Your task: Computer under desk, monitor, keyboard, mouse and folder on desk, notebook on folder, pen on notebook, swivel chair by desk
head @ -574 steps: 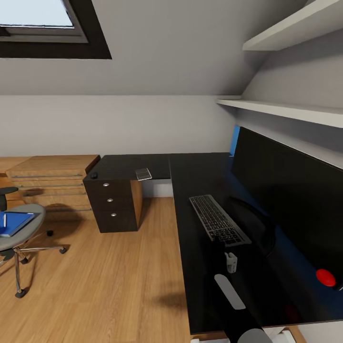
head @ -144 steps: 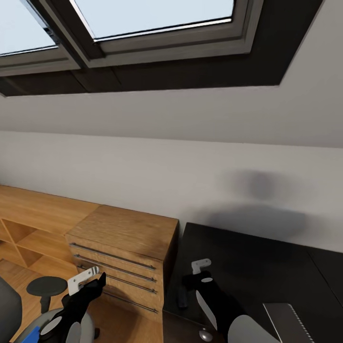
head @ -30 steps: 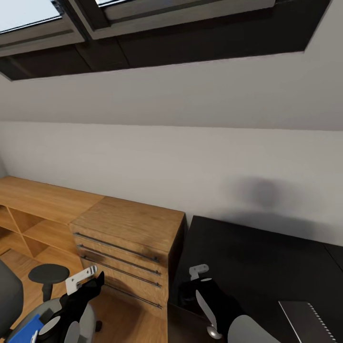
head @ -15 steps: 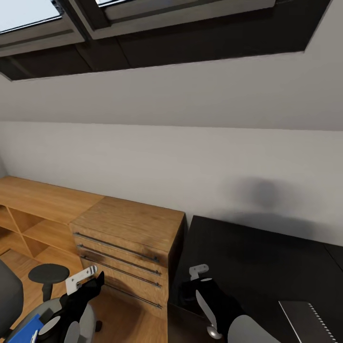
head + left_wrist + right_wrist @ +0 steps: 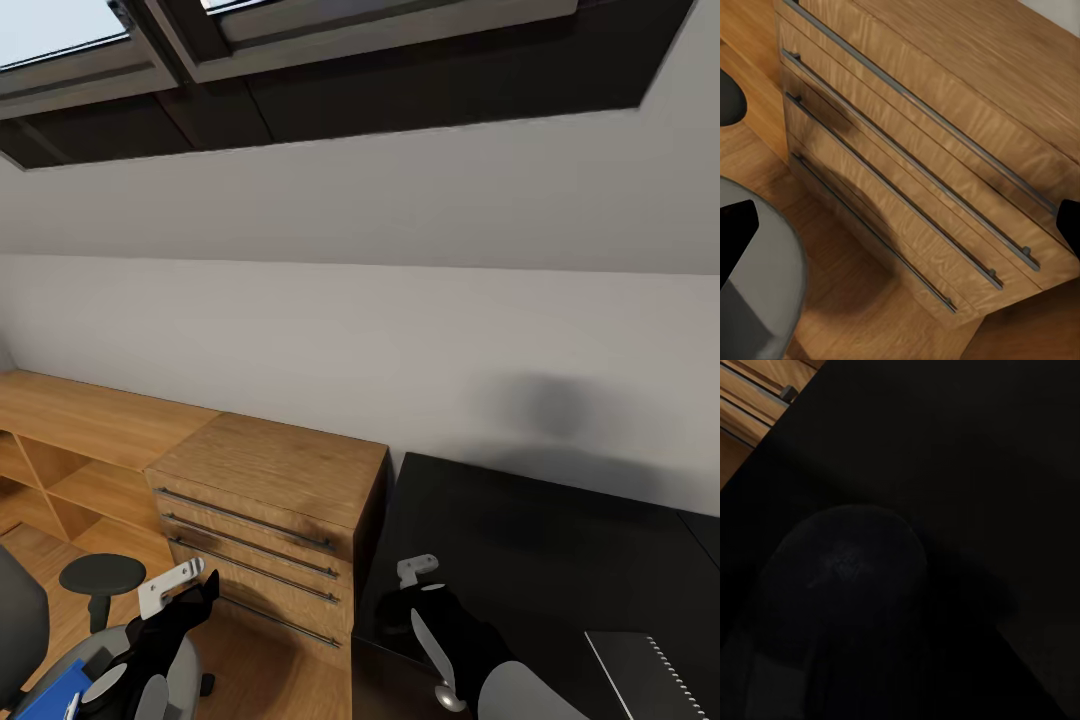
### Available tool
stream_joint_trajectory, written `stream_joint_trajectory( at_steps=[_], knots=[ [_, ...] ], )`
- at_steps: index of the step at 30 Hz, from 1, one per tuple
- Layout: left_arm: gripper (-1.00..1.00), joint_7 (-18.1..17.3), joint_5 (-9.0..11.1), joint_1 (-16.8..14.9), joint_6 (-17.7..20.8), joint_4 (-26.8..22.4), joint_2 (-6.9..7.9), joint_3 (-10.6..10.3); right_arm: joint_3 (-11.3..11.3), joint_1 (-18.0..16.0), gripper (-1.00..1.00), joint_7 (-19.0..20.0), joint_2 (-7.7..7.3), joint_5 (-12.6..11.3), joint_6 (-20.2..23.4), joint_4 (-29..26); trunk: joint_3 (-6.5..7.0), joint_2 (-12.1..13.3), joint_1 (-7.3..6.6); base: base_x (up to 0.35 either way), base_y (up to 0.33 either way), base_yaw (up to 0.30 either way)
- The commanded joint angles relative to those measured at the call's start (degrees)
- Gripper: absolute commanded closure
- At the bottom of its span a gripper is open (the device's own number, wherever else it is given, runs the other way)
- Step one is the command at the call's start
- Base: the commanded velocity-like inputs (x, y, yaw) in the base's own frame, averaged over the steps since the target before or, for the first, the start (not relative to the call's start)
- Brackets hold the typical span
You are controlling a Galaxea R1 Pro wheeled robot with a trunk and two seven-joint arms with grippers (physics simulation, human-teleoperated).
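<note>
Both grippers hover low: the left gripper [image 5: 185, 580] gapes above the swivel chair [image 5: 60, 680]. Right gripper [image 5: 415, 572], over the mouse [image 5: 844, 585] on the desk [image 5: 560, 540]: grip unclear.

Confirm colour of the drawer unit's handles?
Dark metallic grey bar handles on the light wood drawer unit; clearest in left wrist view.

We hold both arms low and forward. Our left gripper [image 5: 190, 590] reaches out from a black wrist with a white bracket on top; in the left wrist view its dark fingertips [image 5: 735, 240] sit at opposite edges, the jaws spread wide. Our right gripper [image 5: 395, 610] points down-forward from its grey forearm; whether its jaws are parted, we cannot tell.
</note>
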Motion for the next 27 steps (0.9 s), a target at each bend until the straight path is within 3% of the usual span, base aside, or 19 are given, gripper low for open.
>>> stream_joint_trajectory(
  at_steps=[1,17,22,27],
  knots=[
    [-1.0,0.33,0.61,0.0,0.22,-0.11,-0.02,0.03,0.22,-0.04,1.0,-0.43,0.0,-0.81,0.19,-0.04,-0.06,-0.04,0.01,0.0,0.0,0.0],
    [-1.0,0.25,0.52,-0.08,0.22,-0.13,0.11,-0.05,0.21,-0.04,1.0,-0.47,0.0,-1.14,0.09,-0.24,-0.06,-0.04,0.01,0.0,0.0,0.0],
    [-1.0,0.24,0.41,-0.09,0.3,-0.04,0.11,-0.06,-0.13,-0.04,1.0,-0.58,0.0,-1.37,-0.29,-0.83,0.84,1.96,-1.09,0.0,0.0,0.0],
    [-1.0,0.24,0.29,-0.08,0.31,0.26,0.08,-0.22,-0.88,0.05,1.0,-0.94,0.0,-1.29,-0.27,-6.29,1.74,3.97,-2.19,-0.028,0.0,0.0]
  ],
)
